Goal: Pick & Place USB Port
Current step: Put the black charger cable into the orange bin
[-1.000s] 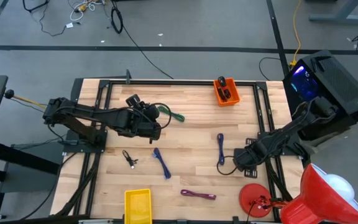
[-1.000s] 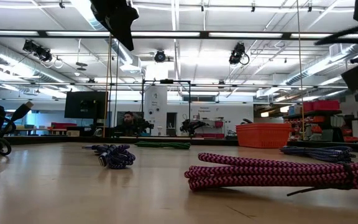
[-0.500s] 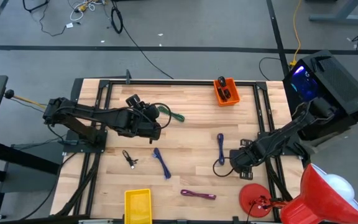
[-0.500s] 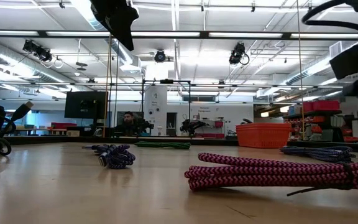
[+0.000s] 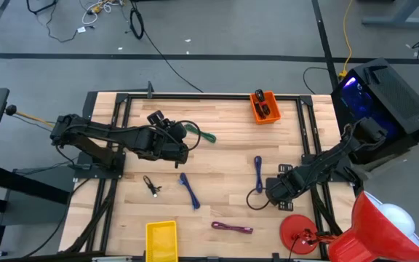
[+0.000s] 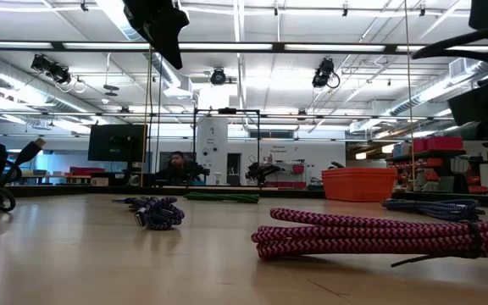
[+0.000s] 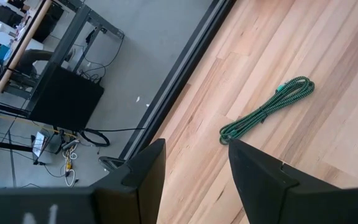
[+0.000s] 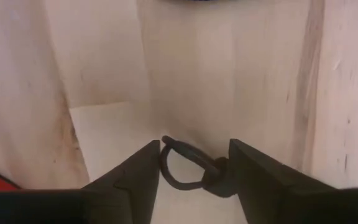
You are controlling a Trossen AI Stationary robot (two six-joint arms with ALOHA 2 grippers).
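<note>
**USB cable under the right hand, lower right of the worktop**

USB cable (image 5: 256, 198), black and looped, lies at lower right of the high view, touching the right hand (image 5: 273, 192). The worktop (image 5: 224, 156) carries several bundled cables spread well apart, probably so each can be taken singly: green (image 5: 198, 133) at upper centre, two blue (image 5: 188, 190) (image 5: 257, 173), purple (image 5: 231, 228) low down. An orange bin (image 5: 264, 106) at the top edge and a yellow bin (image 5: 161, 239) at the bottom edge look like drop places. The right hand hangs low with fingers (image 8: 132, 177) parted either side of the loop (image 8: 185, 165), not yet closed, seemingly placed for a pinch. The cable's curl runs roughly up-down in the high view; its plug end is hidden. The left hand (image 7: 194, 168) waits parted and empty near the green cable.
</note>
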